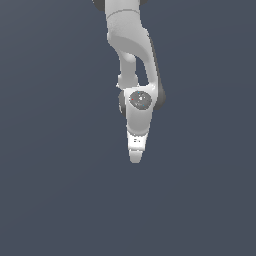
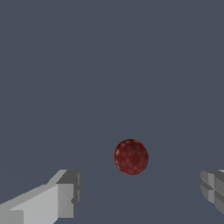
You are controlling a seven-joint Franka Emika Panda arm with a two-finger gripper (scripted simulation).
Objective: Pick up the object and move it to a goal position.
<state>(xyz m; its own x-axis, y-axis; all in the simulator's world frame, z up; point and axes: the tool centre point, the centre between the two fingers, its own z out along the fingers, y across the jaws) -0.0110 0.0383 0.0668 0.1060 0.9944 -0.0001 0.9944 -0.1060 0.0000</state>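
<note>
So the object [image 2: 131,156], a little dark red speckled ball, is sitting on the plain grey counter [image 2: 109,65] with nothing touching it. In the wrist view we've got it roughly between the two fingertips [image 2: 65,197], a bit ahead of them, with clear gaps on both sides. The gripper [image 2: 140,197] is spread wide and holding nothing.

From the exterior view we can't see the ball at all; our guess is that the gripper [image 1: 135,157] and the white arm [image 1: 131,45] are blocking it, since the arm is pointing down right over that spot.

Progress-wise, we'd say we're early: lined up over the ball, but no grasp yet. Closing on it, lifting, and carrying it to the goal are all left. No goal marker shows up in either view, so we can't say where it has to go.
</note>
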